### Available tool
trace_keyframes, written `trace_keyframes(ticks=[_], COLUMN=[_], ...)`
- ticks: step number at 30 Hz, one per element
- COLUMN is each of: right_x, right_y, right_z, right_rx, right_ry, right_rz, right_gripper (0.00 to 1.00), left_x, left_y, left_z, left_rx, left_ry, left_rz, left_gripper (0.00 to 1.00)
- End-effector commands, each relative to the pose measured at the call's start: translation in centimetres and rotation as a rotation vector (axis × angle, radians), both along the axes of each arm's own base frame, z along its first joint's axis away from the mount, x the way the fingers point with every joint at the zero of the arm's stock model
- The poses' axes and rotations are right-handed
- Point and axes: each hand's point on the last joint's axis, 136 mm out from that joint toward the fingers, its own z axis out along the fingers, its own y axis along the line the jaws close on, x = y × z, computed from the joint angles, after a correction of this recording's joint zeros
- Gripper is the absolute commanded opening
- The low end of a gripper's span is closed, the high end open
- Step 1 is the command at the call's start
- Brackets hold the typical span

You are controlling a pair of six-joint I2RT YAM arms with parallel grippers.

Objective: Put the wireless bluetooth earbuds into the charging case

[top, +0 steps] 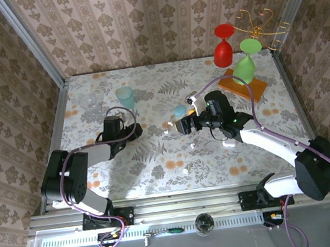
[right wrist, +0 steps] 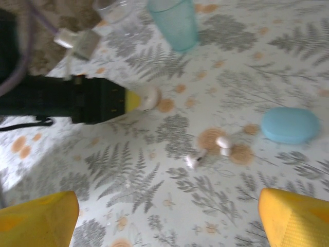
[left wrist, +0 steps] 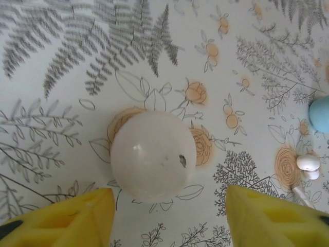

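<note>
Left gripper (left wrist: 169,210): fingers apart, flanking the white round case (left wrist: 153,157), not clamped.
Right gripper (right wrist: 167,206): fingers spread wide, holding nothing.
Earbuds (right wrist: 223,141): loose on the floral table (right wrist: 288,56), just beside the blue case (right wrist: 289,125), at its 7 to 8 o'clock.
Teal cup (right wrist: 174,20) and clear glass (right wrist: 114,13): at 10 o'clock, well apart from the earbuds.

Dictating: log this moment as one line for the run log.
left gripper open around white case, no contact | right gripper open above loose earbuds beside blue case | earbuds not yet in a case
</note>
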Motion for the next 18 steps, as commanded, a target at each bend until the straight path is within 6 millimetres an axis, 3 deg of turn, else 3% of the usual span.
trace_keyframes(ticks=[1,7,10,12,14,18], right_x=[1.6,1.5,0.5,-0.2,-1.2,-3.0], right_y=[-4.5,-12.6,-16.1,-18.1,-20.1,-22.6], right_z=[-0.4,-2.8,-4.4,-5.5,-6.8,-8.9], right_rx=[-0.056,-0.087,-0.045,-0.001,0.039,0.11], right_ry=[0.025,0.156,0.249,0.313,0.388,0.508], right_rz=[-0.243,-0.608,-0.75,-0.831,-0.915,-1.017], right_gripper=[0.91,0.9,0.89,0.89,0.89,0.88], left_x=[0.3,0.5,0.4,-0.9,-2.7,-5.3], left_y=[0.9,-0.5,-3.7,-7.7,-11.4,-16.7], left_z=[1.7,5.4,8.1,9.3,9.8,10.1], left_rx=[0.048,0.185,0.309,0.371,0.422,0.407], left_ry=[-0.058,-0.256,-0.45,-0.586,-0.708,-0.84], left_rz=[0.016,-0.101,-0.295,-0.494,-0.704,-0.973], left_gripper=[0.67,0.84,0.87,0.85,0.86,0.85])
